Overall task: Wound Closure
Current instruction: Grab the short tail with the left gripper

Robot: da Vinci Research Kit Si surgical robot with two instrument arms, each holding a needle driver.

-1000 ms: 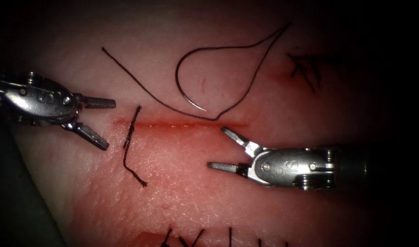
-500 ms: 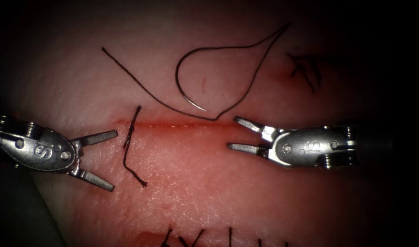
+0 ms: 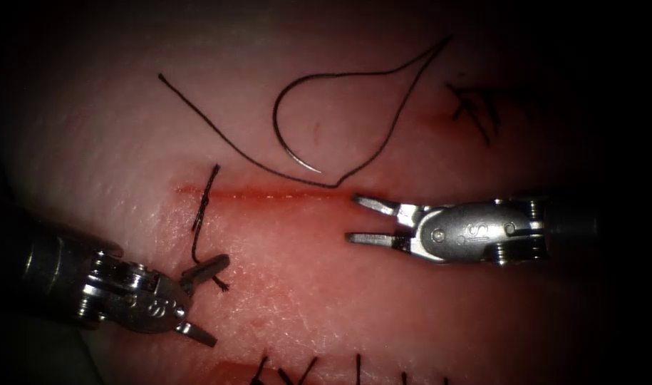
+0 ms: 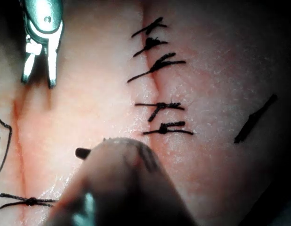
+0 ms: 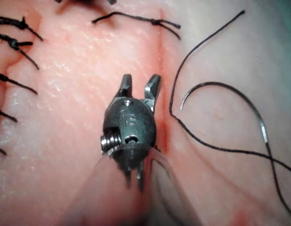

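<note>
Needle (image 3: 291, 146) lies free on the tissue (image 3: 411, 314), above the cut (image 3: 268, 192), thread (image 3: 383, 135) looped round it, neither tool touching it. Left tool (image 3: 204, 299) has dropped toward the tissue's lower left edge since a second ago, jaws spread, upper jaw now right at the tail of the short stitch (image 3: 201, 221) crossing the cut's left end; contact is hard to judge. Right tool (image 3: 360, 219) has slid up to the cut's right end, jaws apart, empty. Older stitches (image 3: 304, 371) are clipped by the bottom edge.
</note>
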